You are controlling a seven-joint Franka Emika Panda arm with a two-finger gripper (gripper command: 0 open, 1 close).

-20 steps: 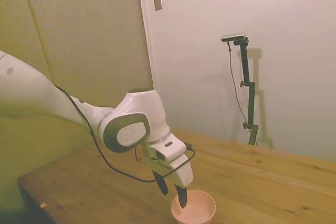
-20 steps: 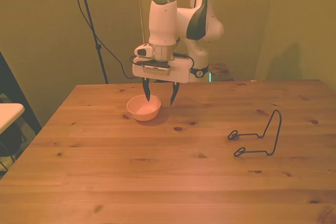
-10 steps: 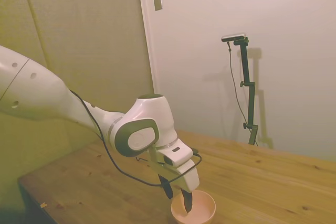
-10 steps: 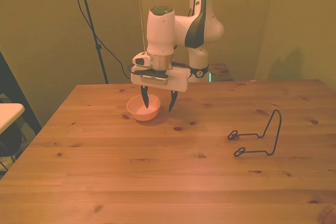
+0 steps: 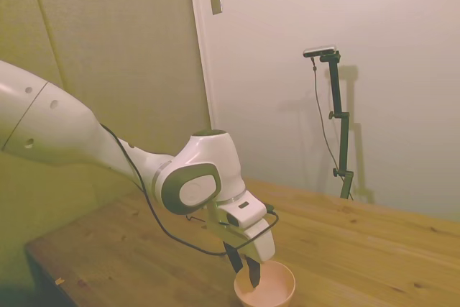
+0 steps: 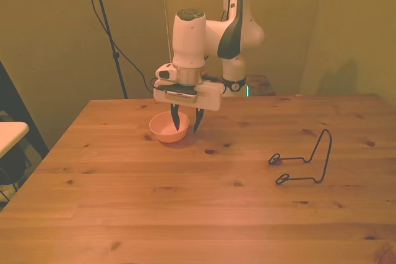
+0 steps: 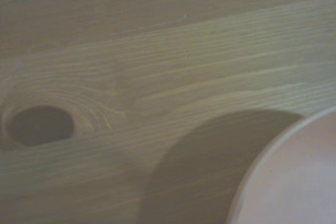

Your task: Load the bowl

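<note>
The bowl [image 6: 164,132], small, round and pale pink, stands on the wooden table [image 6: 198,214] toward the front view's left. My gripper [image 6: 186,122] is down at the bowl's rim on the front view's right side. One finger reaches inside the bowl and the other stays outside, with a narrow gap still between them. The side view shows the bowl [image 5: 272,290] at the bottom edge, with the gripper [image 5: 244,267] lowered onto its left rim. Up close, the wrist view catches an edge of the bowl [image 7: 294,182] and its shadow on the wood.
A black bent-wire stand [image 6: 306,164] sits on the table toward the front view's right, well apart from the bowl. A dark knot [image 6: 209,151] marks the wood just in front of the bowl. A pale surface [image 6: 9,133] juts in at the left edge.
The gripper has dropped lower onto the bowl's rim and its fingers have drawn closer together. The bowl has stayed in place.
</note>
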